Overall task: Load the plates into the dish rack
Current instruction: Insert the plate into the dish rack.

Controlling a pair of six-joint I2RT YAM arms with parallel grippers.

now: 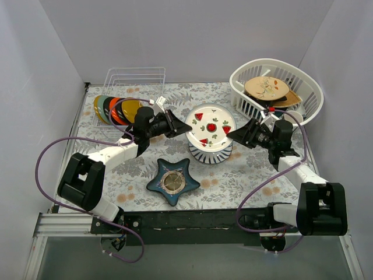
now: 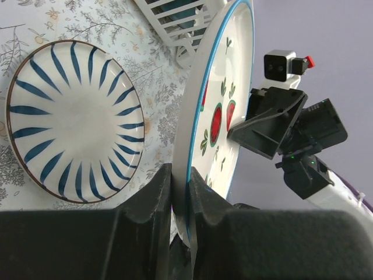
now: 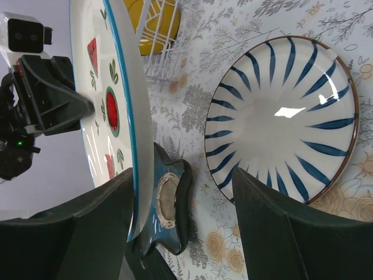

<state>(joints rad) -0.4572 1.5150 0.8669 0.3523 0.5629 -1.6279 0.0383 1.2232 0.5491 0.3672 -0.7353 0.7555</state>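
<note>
Plate (image 1: 211, 125), white with red wedges, is up off the table. It lies close to flat and face up, directly over the striped dish (image 1: 210, 155).

Left gripper (image 1: 182, 127) is clamped on the plate's left rim. In the left wrist view both fingers (image 2: 160, 192) pinch the edge with no gap.

Right gripper (image 1: 233, 134) is at the opposite rim with its jaws well apart. In its own view the rim sits just beside one finger and the other finger is far off, so we read it as not gripping. The left arm looks to carry the plate alone.

Rack (image 1: 135, 74) lies to the back left of the plate, on the left arm's side, so the left arm is clearly the nearer one. The right arm would have to cross the whole table.

Racked plates (image 1: 113, 109) stand on edge in a row along the rack's near side, faces turned roughly left and right. We see bare wire behind the row.

- Held plate is about level, but the slots take plates on edge.
- We judge the move to be a handover to the right gripper, then a carry back and left, plus a roll of the wrist to stand the plate up parallel to the row.
- The rim must clear the last racked plate.

Star dish (image 1: 173, 182) and basket (image 1: 309, 87) are both out of that path.
</note>
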